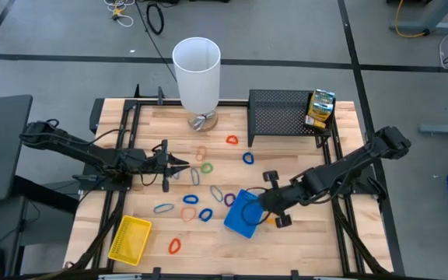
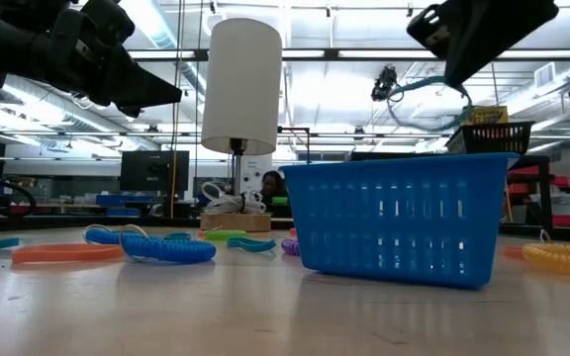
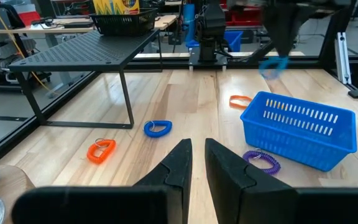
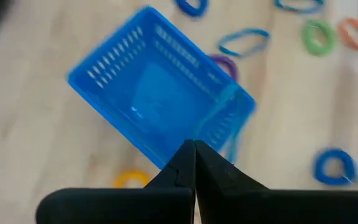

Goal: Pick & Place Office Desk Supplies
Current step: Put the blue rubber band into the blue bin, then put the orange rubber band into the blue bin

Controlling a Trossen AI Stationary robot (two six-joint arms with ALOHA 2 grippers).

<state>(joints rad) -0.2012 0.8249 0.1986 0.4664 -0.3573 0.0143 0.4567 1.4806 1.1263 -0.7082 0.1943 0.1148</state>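
A blue tray [image 1: 243,214] stands on the wooden table, near the front and right of the middle. My right gripper [image 4: 194,144] hangs above the tray, shut on a light-blue rubber-band loop [image 3: 272,64]. Several coloured loops lie flat on the boards, among them a purple one [image 3: 263,160] beside the tray and a blue one [image 3: 158,128]. A yellow tray [image 1: 131,239] rests at the front left. My left gripper [image 3: 197,155] waits level at the table's left, with a narrow gap between its fingers and nothing in it. My right gripper pinches the light-blue loop at its upper end [image 4: 219,121] between the two fingertips. The fingers slant down from above. The loop dangles below them, lifted clear of the table, over the blue tray [image 4: 148,106].
A tall white cylinder [image 1: 197,74] stands at the far middle. A black mesh rack [image 1: 286,115] at the far right carries a green-yellow box [image 1: 320,109]. Loose loops such as red [image 1: 174,246] and green [image 1: 207,167] ones dot the middle boards.
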